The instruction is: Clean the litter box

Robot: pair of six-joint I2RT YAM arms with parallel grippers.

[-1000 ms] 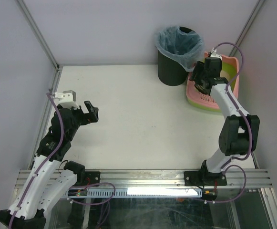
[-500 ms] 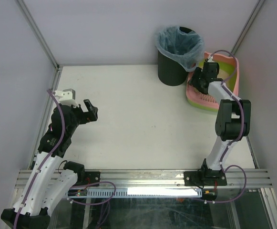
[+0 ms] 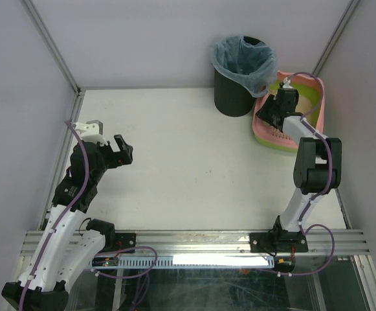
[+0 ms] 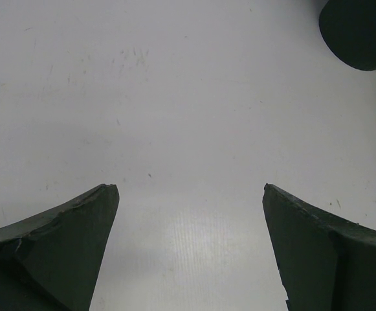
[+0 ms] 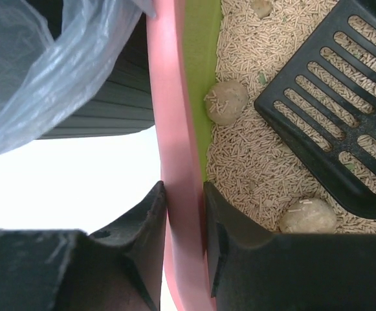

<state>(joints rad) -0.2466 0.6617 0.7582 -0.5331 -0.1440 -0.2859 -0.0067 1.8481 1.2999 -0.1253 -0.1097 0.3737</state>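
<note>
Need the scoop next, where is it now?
In the right wrist view, the black slotted scoop lies on the litter inside the litter box, right of a round clump.

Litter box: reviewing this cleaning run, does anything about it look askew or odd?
The litter box sits skewed to the table edges, close beside the black bin, with the right gripper pinching its pink rim. A slotted scoop lies on the litter near two clumps. No spill shows.

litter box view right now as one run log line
right gripper: shut on litter box rim | left gripper: open over table | scoop: inside litter box
</note>
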